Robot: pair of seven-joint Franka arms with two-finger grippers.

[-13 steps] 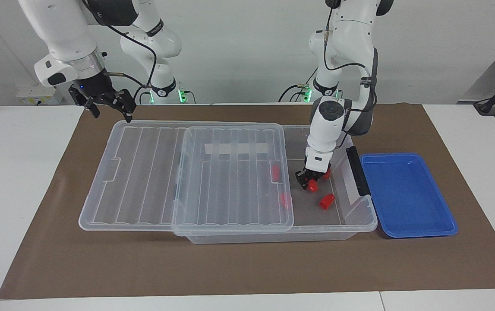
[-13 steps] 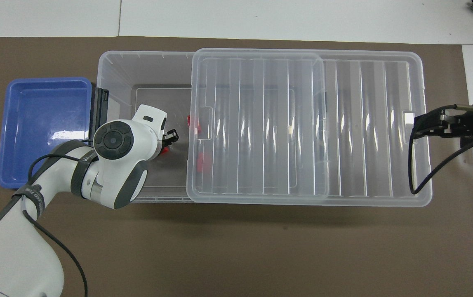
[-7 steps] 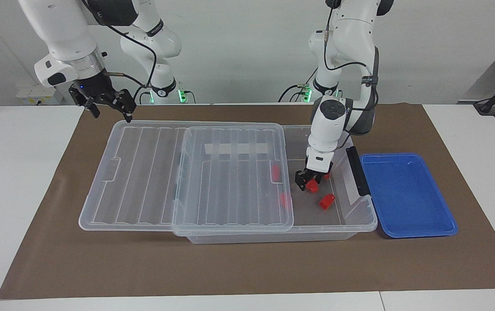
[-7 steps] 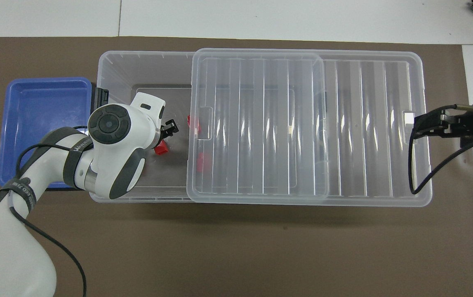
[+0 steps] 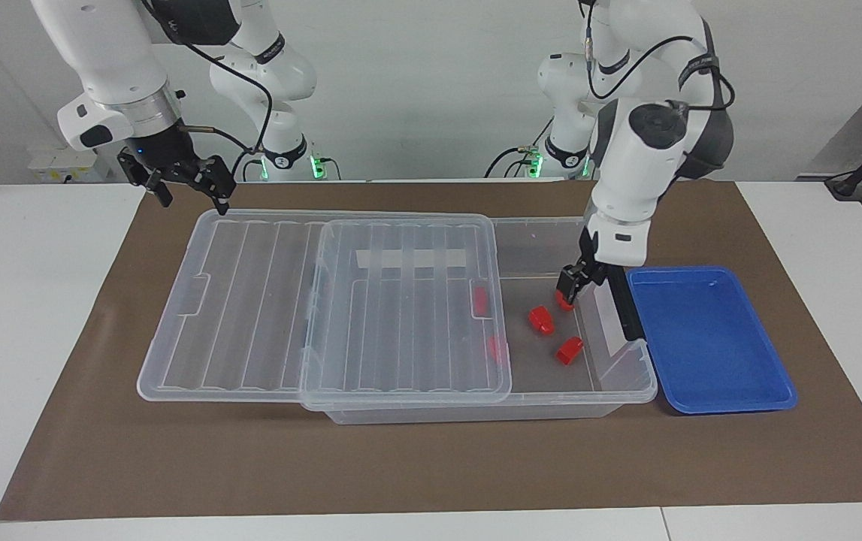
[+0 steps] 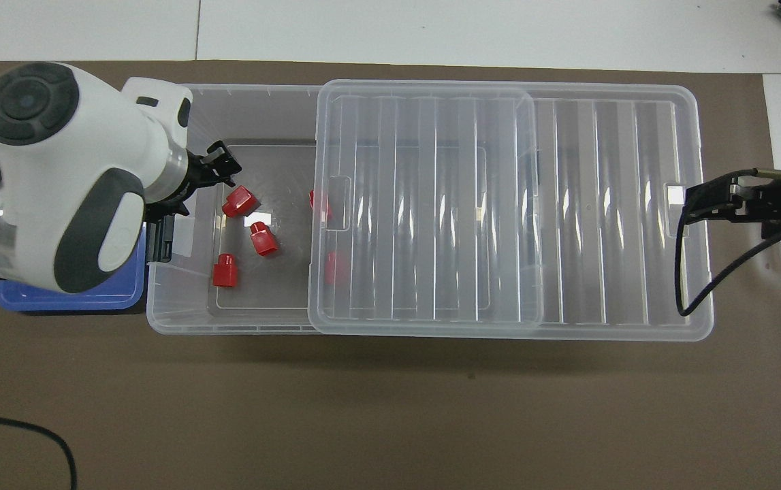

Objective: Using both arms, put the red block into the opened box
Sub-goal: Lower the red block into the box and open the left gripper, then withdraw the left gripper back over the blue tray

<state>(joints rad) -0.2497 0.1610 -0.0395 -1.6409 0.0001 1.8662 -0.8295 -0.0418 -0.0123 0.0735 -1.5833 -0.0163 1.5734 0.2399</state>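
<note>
My facing cam sits high across the table, looking back at both arm bases from mid-distance. My overhead cam looks steeply down from the robots' end. Both share the large clear plastic storage box (image 5: 630, 391) (image 6: 179, 320) w/ ribbed lid, half a turn apart.

From up top I've got the box (image 6: 179, 299) with its lid (image 6: 431, 204) slid toward the right arm's end, so the other end is uncovered. Three red blocks (image 6: 266, 239) sit on the bare floor, two more show through the lid. My left gripper (image 6: 216, 167) is over the box by the blue tray (image 6: 70, 299). Right gripper (image 6: 696, 204) is over the lid's end.
</note>
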